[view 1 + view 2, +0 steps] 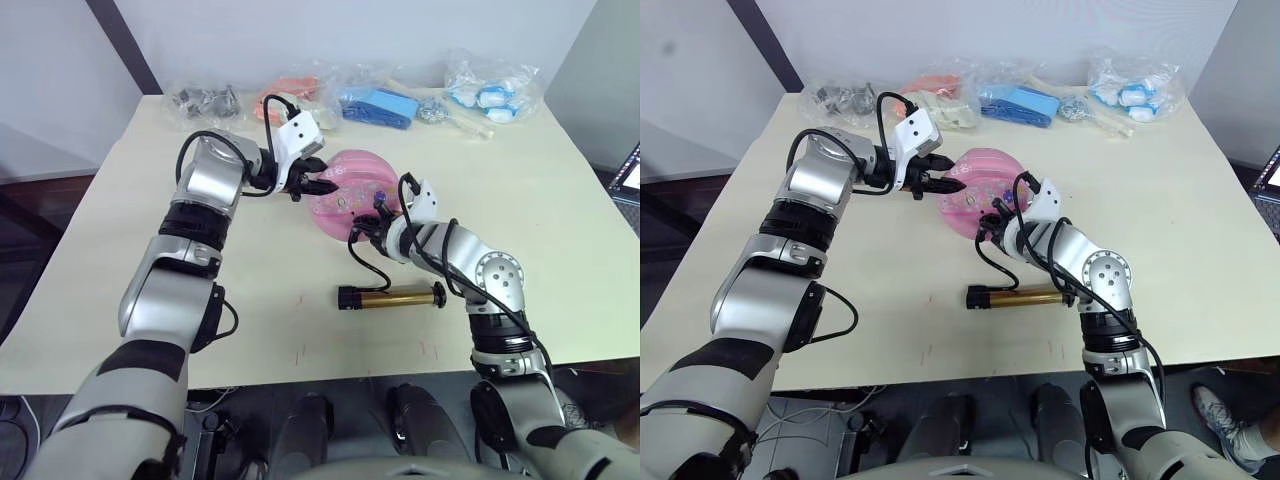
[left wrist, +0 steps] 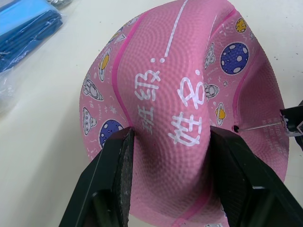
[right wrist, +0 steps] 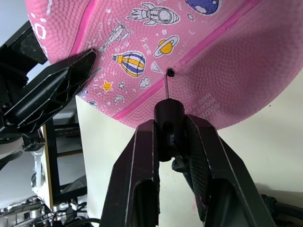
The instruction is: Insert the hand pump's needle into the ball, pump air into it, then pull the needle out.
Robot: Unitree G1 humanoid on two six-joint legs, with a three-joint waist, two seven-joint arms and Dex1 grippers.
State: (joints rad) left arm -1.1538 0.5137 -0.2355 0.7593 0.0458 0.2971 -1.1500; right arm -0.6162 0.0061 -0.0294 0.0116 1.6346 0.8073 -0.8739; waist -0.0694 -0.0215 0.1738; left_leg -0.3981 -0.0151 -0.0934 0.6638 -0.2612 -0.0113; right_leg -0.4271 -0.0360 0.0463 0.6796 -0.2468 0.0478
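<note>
Near the middle of the worktop [image 1: 150, 330] sits the ball [image 1: 350, 195], pink and plainly under-filled: its skin caves in where the left gripper [image 1: 318, 185] pinches it, one black finger on each side of a soft fold, as the left wrist view shows. That dimpling suggests it is light and yielding, so a firm squeeze is needed to stop it rolling away from a push, yet too hard a squeeze could shift the valve hole [image 3: 170, 72].

Just beside the ball, on its near right side, the right gripper [image 3: 169, 124] has its fingers closed on the small black fitting of the needle [image 3: 166, 87]. The thin pin points at the valve hole with its tip right at the opening; whether it has gone in at all I cannot tell. The pin looks slender and easy to bend, so holding it by the stubby fitting and pushing straight along its line seems wisest.

Closer to the front edge, the hand pump [image 1: 392, 296] lies flat on its side, its gold barrel free of both grippers, joined to the needle by the curling hose [image 1: 362, 262]
</note>
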